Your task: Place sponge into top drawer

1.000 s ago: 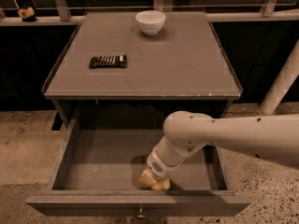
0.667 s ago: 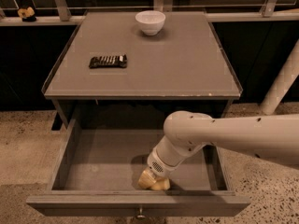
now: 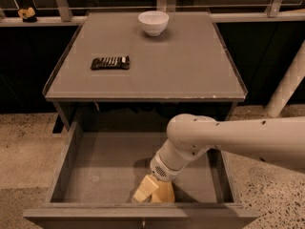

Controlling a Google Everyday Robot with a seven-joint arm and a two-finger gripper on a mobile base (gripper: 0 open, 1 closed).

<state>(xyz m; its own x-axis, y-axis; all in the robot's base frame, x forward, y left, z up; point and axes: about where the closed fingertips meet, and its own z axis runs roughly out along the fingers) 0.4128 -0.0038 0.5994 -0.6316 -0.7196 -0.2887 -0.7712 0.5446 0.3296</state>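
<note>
The top drawer point(image 3: 102, 168) is pulled open below the table top, with a flat grey-brown floor and low side walls. My white arm reaches in from the right and bends down into the drawer. My gripper point(image 3: 152, 191) is low at the drawer's front middle, just behind the front wall. The pale yellow sponge point(image 3: 165, 193) shows at the gripper's tip, on or just above the drawer floor. I cannot tell whether it rests on the floor or is held. The wrist hides part of it.
On the table top point(image 3: 190, 66) a black ribbed bar point(image 3: 110, 62) lies at the left and a white bowl point(image 3: 153, 22) stands at the back middle. A white post point(image 3: 287, 87) leans at the right. Speckled floor lies on both sides of the drawer.
</note>
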